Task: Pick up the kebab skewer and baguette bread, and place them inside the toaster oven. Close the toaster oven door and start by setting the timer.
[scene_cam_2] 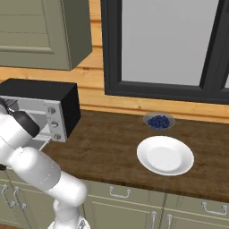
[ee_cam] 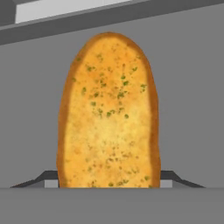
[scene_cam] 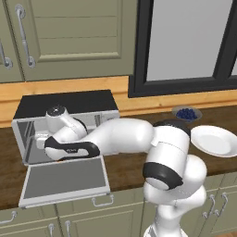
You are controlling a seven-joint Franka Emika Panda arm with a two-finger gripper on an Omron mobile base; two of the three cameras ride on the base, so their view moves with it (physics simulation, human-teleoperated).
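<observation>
Baguette bread (ee_cam: pixel 108 113) sits gripped between the hand's (ee_cam: pixel 108 183) fingers, inside the toaster oven (scene_cam: pixel 65 109) cavity. Toaster oven door (scene_cam: pixel 65 179) lies dropped open over the table (scene_cam_2: pixel 107 147) edge.

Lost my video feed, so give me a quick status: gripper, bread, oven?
Gripper shut on the baguette bread, hand reaching inside the toaster oven. Toaster oven door dropped open. Kebab skewer unconfirmed. Nothing in the way.
</observation>
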